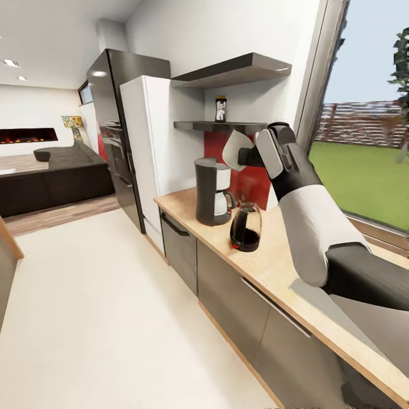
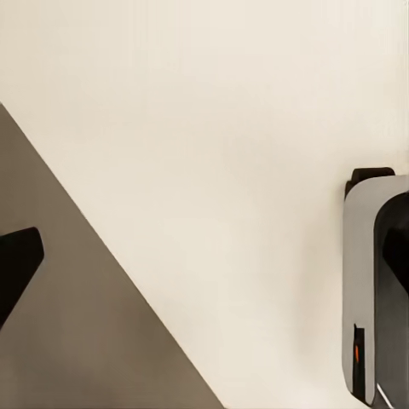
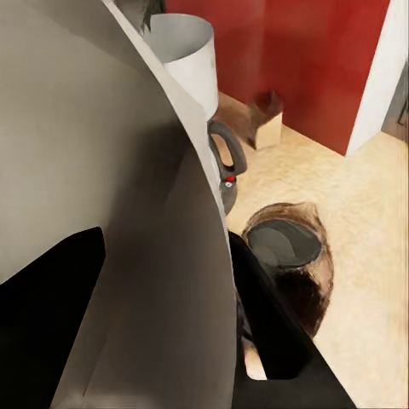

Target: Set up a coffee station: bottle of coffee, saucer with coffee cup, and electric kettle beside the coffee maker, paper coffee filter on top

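Open-plan kitchen with a pale floor, a wooden countertop [image 1: 272,267] under a red backsplash, two dark shelves above, and a lawn beyond the window.

Near the counter's far end stood the coffee maker [image 1: 213,192], with the electric kettle [image 1: 246,227] just beside it on the robot's side; close together, though touching or apart could not be told. Up on the lower shelf [image 1: 218,126], well apart from both, waited the bottle of coffee [image 1: 221,108].

Raised above and slightly beyond the kettle, near the top of the coffee maker: the right gripper [image 1: 253,154], closed narrowly on the paper coffee filter [image 1: 238,150]. Seen from the right wrist as a broad grey-beige sheet [image 3: 128,213] pressed between dark fingers [image 3: 47,290], with the kettle's open mouth [image 3: 285,247] and the coffee maker [image 3: 183,51] below. Not yet set down on the machine.

Of the left gripper, showed both dark fingertips [image 2: 17,260] over floor and cabinet; its jaws stood wide open.

Judged very light, thin and floppy, that filter: easily creased, easily tilted or blown off on release. Best taken by its rim with a light pinch, as here, lowered level over the machine's top and let go only once resting there. Judged rigid and far heavier, the kettle and bottle: handle for one, body for the other.
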Controlling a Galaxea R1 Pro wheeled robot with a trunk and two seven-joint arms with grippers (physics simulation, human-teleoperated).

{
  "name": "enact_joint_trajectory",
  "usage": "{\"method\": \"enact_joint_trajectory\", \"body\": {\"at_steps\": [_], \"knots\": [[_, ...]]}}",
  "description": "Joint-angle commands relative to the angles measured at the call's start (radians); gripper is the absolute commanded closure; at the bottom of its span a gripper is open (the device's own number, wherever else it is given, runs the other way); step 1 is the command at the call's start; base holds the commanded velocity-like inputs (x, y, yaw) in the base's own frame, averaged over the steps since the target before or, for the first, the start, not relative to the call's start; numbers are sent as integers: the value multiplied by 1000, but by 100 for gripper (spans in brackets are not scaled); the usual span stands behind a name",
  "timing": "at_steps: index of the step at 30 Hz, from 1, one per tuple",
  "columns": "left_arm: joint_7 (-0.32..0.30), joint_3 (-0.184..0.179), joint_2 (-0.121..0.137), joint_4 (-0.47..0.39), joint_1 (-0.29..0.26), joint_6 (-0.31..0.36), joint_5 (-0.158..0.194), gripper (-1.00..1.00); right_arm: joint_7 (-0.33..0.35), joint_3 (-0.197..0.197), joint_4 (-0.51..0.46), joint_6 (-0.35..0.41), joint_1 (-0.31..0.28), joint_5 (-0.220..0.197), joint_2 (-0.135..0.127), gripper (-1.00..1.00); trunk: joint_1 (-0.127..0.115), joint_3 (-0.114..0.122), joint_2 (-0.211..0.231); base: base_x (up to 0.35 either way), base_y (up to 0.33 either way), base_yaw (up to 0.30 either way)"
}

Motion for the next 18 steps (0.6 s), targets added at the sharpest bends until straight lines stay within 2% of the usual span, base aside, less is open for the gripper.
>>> {"method": "enact_joint_trajectory", "body": {"at_steps": [1,9,18], "knots": [[1,8,-1,-2,0,-2,-11,-100,-10,1,6,2,-1,-10,0,100,1,-2,-2,0,0,-129],[1,7,-2,-2,1,-2,-11,-100,-10,1,89,1,-1,-10,0,100,1,-2,-2,0,0,-30],[1,8,-1,-2,1,-2,-11,-100,-8,1,100,0,-1,-12,0,100,1,-2,-2,14,4,-1]]}}
